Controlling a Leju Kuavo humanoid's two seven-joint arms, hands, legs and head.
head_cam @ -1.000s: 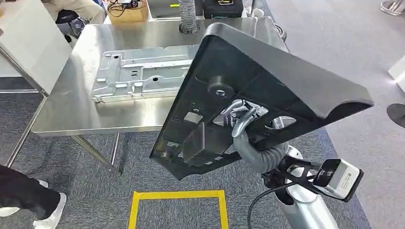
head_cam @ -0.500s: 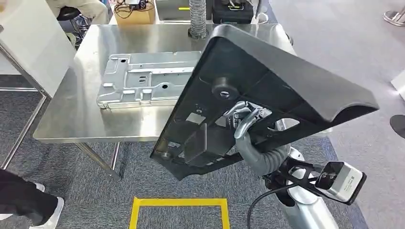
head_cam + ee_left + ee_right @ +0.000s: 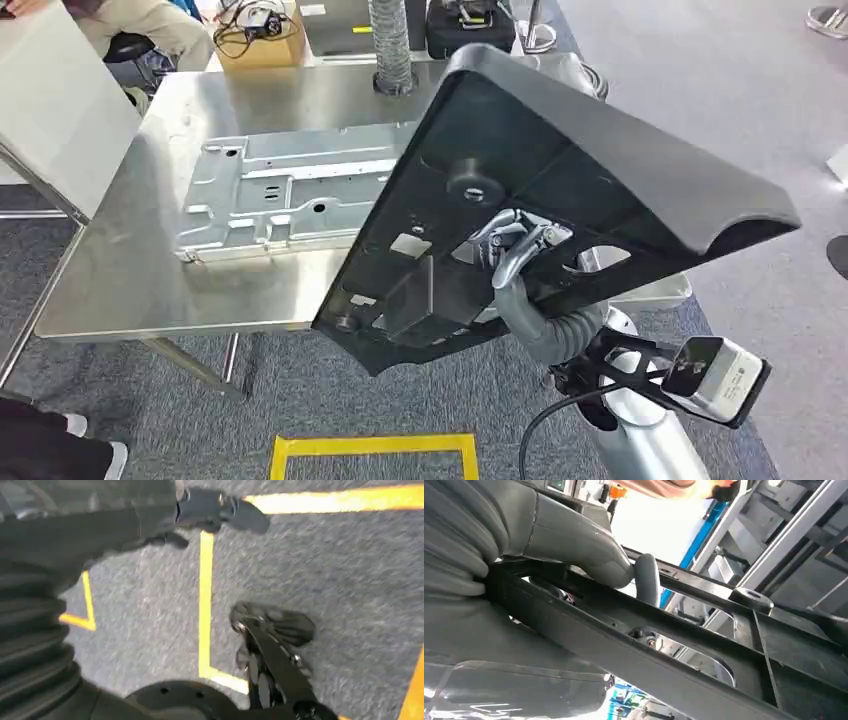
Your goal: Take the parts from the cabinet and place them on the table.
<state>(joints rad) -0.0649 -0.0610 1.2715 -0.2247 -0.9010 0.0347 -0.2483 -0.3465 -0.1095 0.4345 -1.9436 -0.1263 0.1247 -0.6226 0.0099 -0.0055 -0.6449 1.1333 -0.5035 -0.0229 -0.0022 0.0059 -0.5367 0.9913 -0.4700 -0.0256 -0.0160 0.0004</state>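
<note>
Your right hand (image 3: 515,243) has its fingers (image 3: 647,580) hooked through an opening in the black panel (image 3: 600,190), gripping 1 rib, holding it tilted above the table (image 3: 150,290) edge. A metal plate (image 3: 280,195) lies there. Your left hand (image 3: 65,535) hangs blurred; fingers probably curled, can't tell.

The whole head view shifts: the steel table (image 3: 150,290) and the grey sheet-metal panel (image 3: 280,195) lying on it now sit lower and further left in the picture, and the yellow floor tape (image 3: 370,445) sits lower, a camera move. Against the table, the black plastic panel (image 3: 560,200) in the right hand (image 3: 515,245) reaches further over the tabletop.
</note>
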